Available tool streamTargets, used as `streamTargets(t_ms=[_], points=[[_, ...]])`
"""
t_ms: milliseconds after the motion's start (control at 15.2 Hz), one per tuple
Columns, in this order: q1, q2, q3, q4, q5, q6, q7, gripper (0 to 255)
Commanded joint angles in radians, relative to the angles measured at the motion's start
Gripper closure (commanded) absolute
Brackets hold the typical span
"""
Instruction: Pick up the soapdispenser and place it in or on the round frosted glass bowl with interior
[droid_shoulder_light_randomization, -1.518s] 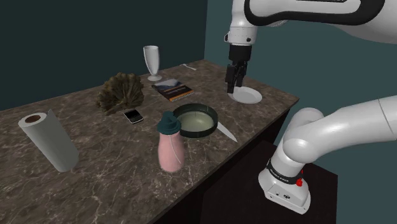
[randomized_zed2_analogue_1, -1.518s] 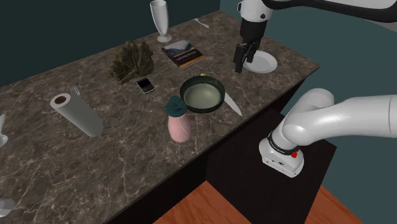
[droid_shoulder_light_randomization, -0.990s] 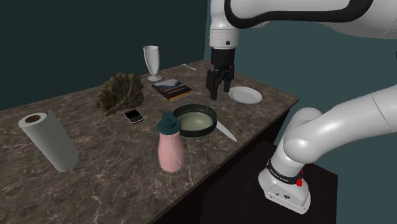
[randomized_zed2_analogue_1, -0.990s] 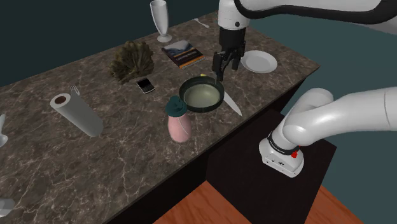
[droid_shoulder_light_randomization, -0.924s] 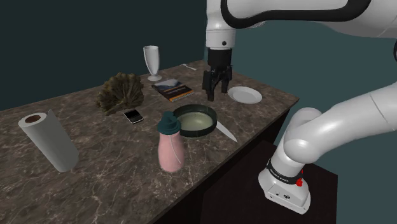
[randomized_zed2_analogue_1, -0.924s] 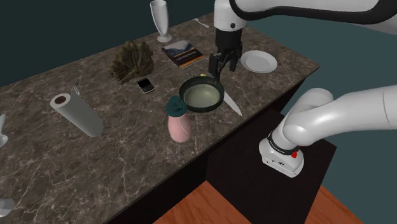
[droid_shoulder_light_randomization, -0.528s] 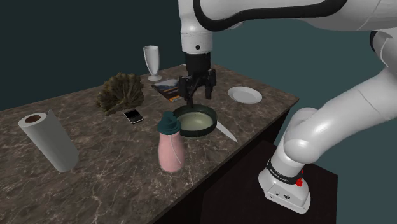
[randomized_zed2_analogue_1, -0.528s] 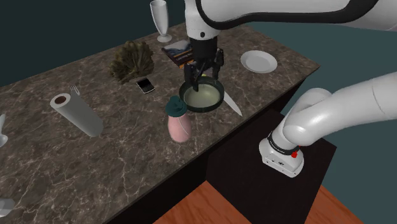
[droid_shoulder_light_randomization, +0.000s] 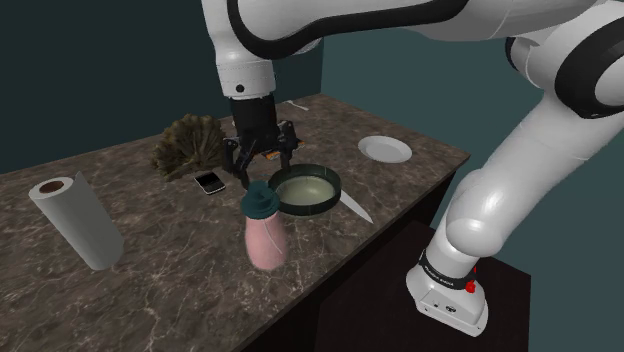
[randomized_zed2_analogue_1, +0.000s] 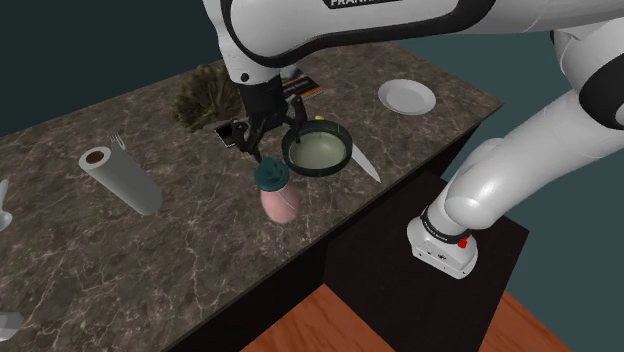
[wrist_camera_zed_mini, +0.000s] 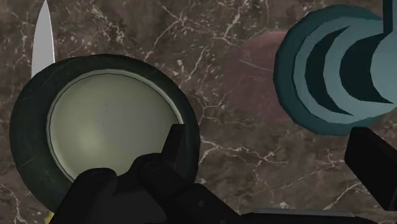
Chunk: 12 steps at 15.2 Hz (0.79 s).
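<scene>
Soapdispenser (droid_shoulder_light_randomization: 265, 238) just below claw (droid_shoulder_light_randomization: 267, 172), open wide, holding nthg.

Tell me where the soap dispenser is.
In the shoulder view the soap dispenser stands upright near the front edge of the counter, just left of the dark-rimmed bowl, below the open gripper.

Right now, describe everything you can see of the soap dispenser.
The soap dispenser has a rounded pink body that narrows upward to a stepped teal pump top. It stands upright on the dark marbled counter, close beside the dark-rimmed bowl; the wrist view shows a gap between them. The open end effector hangs just above the top, fingers apart, not clasping it. The counter and one finger appear to touch it.
</scene>
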Motion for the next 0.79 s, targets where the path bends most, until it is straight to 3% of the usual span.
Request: streamTargets(t_ms=[0, 462, 726], points=[[0.006, 0.084, 0.035, 0.069, -0.026, 0.004, 0.081, 0], [0.015, 0.064, 0.041, -0.041, -0.012, 0.096, 0.071, 0], [0.016, 0.063, 0.042, -0.049, -0.011, 0.104, 0.070, 0]])
